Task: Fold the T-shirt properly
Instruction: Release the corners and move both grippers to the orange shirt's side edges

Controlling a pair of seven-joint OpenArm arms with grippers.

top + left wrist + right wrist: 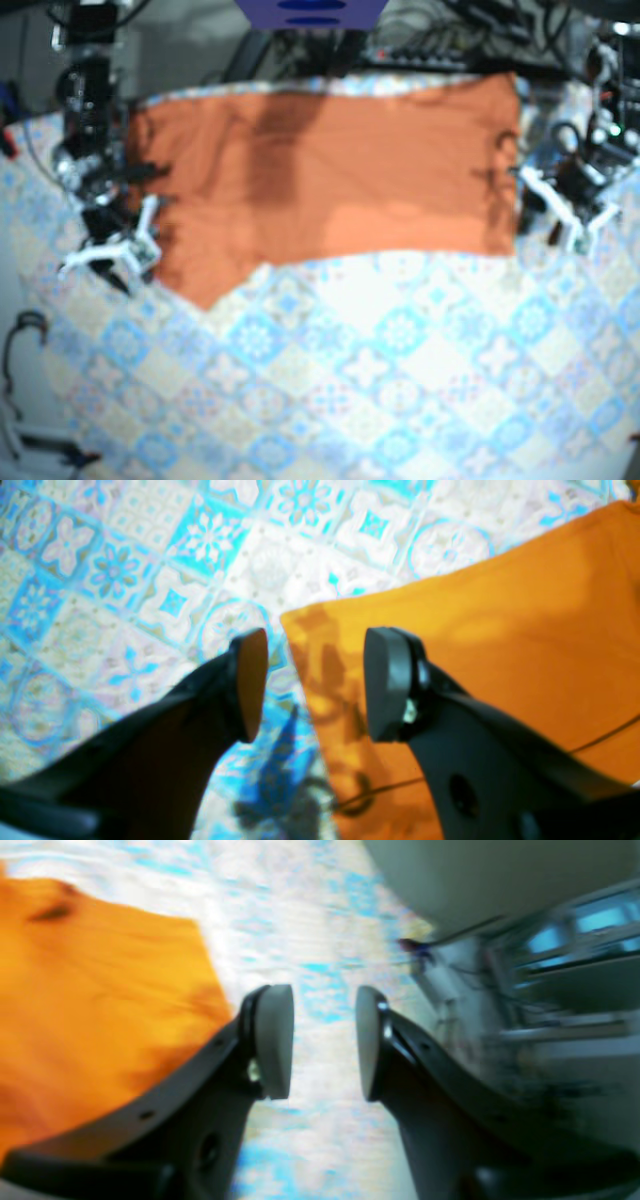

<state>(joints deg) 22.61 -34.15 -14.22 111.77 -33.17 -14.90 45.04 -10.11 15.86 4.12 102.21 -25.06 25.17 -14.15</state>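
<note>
The orange T-shirt [330,180] lies spread flat across the back half of the table, with one lower corner hanging down at the left. In the base view my right gripper [108,252] hovers at the shirt's left edge and my left gripper [563,213] just off its right edge. In the left wrist view the left gripper [315,685] is open, straddling a corner of the shirt [500,645]. The right wrist view is blurred; there the right gripper [322,1040] is open over bare cloth, with the shirt [100,1000] to its left. Neither gripper holds anything.
A blue-and-white tile-patterned tablecloth [400,380] covers the table. Cables and equipment [440,45] crowd the back edge. A thin dark cable [600,737] crosses the shirt under the left gripper. Shelves and furniture [565,1015] stand beyond the table's edge on the right arm's side.
</note>
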